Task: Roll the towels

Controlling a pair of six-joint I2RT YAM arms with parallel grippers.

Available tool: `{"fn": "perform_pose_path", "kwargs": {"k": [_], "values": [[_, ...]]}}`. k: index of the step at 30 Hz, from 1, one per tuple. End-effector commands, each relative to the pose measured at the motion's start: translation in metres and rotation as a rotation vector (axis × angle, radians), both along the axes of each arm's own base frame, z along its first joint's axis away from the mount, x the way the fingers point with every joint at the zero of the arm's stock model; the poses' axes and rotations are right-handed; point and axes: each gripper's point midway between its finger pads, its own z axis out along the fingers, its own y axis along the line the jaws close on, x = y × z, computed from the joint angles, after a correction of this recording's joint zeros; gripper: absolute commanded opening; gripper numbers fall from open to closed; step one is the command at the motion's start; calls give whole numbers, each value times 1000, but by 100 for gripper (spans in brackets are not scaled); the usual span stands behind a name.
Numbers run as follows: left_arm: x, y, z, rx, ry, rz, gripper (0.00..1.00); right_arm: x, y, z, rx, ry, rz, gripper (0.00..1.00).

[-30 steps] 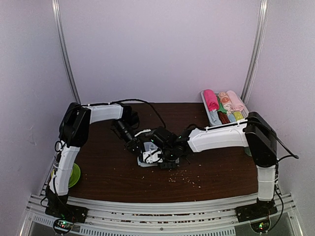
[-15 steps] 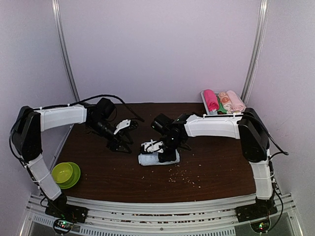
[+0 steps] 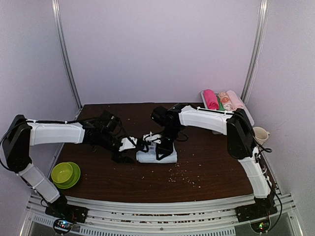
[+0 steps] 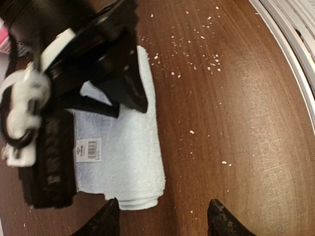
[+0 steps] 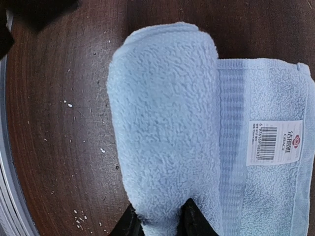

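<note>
Dark table (image 3: 221, 162), crumbs (image 3: 184, 179) near front edge; left tool (image 4: 166, 220) spread, right tool (image 5: 160, 223) pinching blue towel (image 5: 162, 123).

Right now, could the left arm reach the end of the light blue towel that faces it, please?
Probably yes: the left end effector is open right beside that end of the light blue towel, with nothing between them. The right end effector sits farther along the towel, seemingly out of the way.
</note>
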Motion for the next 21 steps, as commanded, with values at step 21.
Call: {"fn": "perform_pose_path", "kwargs": {"k": [21], "values": [[32,-49,-53,258,-443,107,71,3,-1,-13,39,207,-80,29]]}}
